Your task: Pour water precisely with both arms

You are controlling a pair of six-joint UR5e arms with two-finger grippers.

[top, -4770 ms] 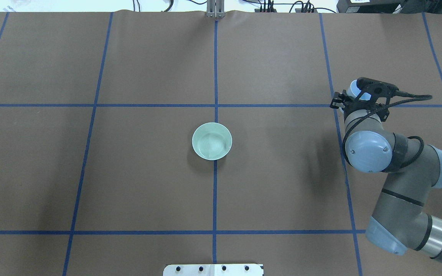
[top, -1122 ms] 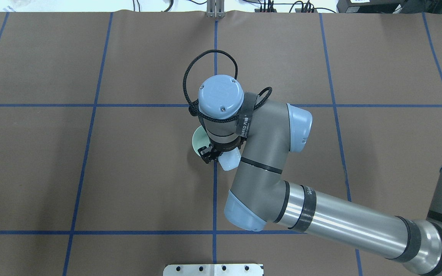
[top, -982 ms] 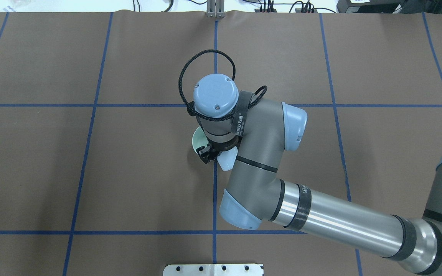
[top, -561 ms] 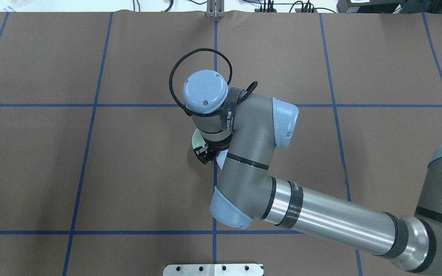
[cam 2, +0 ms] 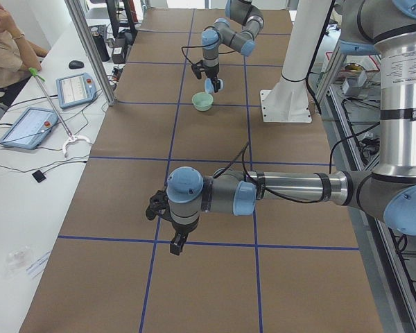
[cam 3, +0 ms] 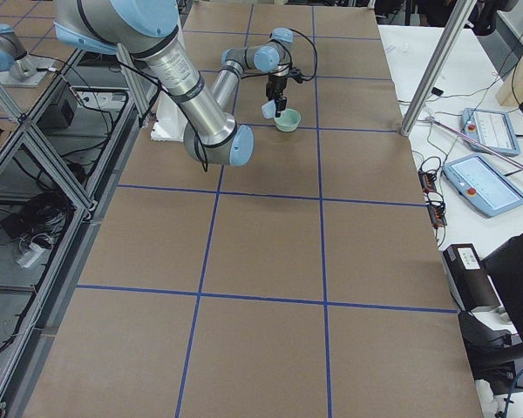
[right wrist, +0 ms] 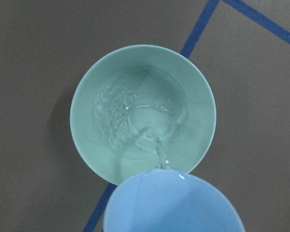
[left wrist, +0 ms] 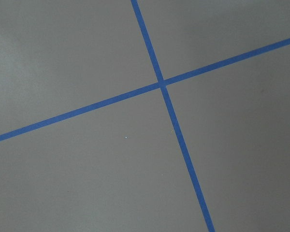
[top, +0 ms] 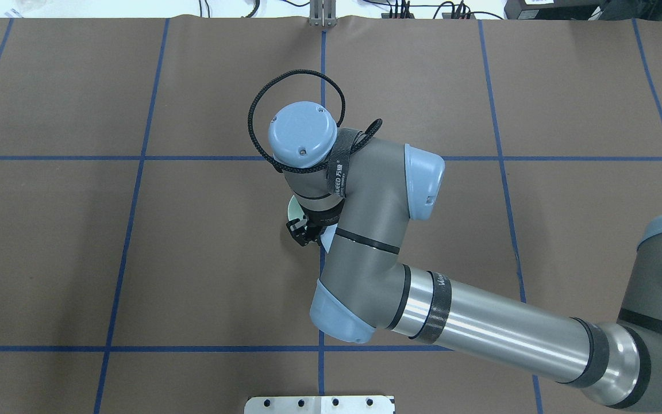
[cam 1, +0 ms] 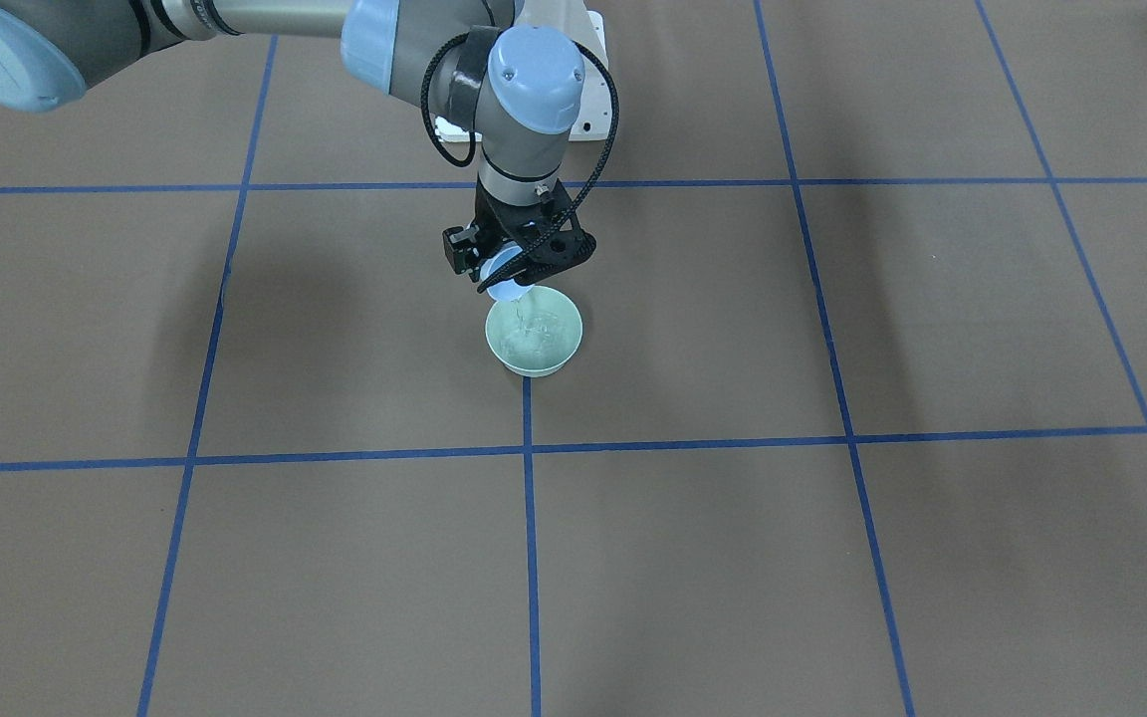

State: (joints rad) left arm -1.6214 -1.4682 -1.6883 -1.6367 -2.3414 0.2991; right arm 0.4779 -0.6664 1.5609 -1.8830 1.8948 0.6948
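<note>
Mid-pour, by the look of it. Right arm alone at work: right fingers clenched on a pale blue cup, tipped over the rim of a mint-green bowl sitting on a blue tape line of the brown tabletop. Water partly across already: a thin glassy stream off the cup's lip, a rippled pool in the bowl's bottom. Next, probably: hold the lip over the bowl, ease the tilt to drain the rest, then level off before drawing away, so as to spare the tabletop any drips. No telling how much is left in the cup. From the right wrist camera, stream and ripples plain, nothing of the fingers; from overhead, cup and bowl nearly hidden under the wrist, no water to make out; from the front, tilt and grip both clear. Only from the table's left end, the left arm, low over bare tabletop, well apart from the bowl; left fingers wide open.
</note>
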